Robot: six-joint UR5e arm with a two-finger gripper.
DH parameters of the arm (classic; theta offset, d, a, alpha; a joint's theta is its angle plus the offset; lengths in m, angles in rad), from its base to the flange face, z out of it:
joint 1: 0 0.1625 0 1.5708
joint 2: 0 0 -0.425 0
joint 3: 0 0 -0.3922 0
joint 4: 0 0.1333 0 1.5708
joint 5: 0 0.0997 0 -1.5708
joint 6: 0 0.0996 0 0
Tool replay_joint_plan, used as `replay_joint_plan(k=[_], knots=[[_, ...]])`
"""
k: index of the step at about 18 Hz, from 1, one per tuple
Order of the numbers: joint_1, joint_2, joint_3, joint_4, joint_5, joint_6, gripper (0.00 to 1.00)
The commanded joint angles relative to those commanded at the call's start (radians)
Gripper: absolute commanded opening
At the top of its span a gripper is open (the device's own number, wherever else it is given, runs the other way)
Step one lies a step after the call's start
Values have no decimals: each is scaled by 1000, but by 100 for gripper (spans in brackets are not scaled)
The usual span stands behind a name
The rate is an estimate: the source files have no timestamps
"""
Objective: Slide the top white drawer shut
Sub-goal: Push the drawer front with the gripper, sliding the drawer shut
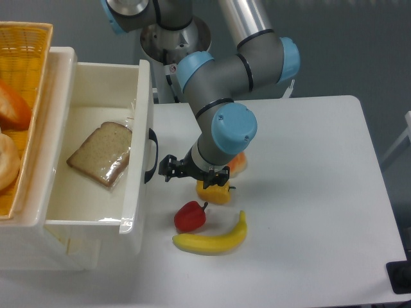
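The top white drawer (140, 96) stands pulled far out of the cabinet toward the right, with a wrapped slice of bread (101, 153) lying inside. A black curved handle (151, 156) is on its front. My gripper (168, 169) hangs low over the table just right of that handle, a small gap between them. The black fingers point down toward the table; I cannot tell from this angle whether they are open or shut. Nothing shows between them.
A yellow wicker basket (29, 45) with bread rolls sits on the cabinet at far left. Right of the drawer lie a yellow pepper (214, 192), a red pepper (189, 217), a banana (212, 240) and an orange piece (237, 164) under the wrist.
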Motion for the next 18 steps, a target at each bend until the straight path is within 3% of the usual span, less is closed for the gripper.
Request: replay_joint_plan(k=[18], knots=[[-32, 23, 2, -12, -48, 28, 100]])
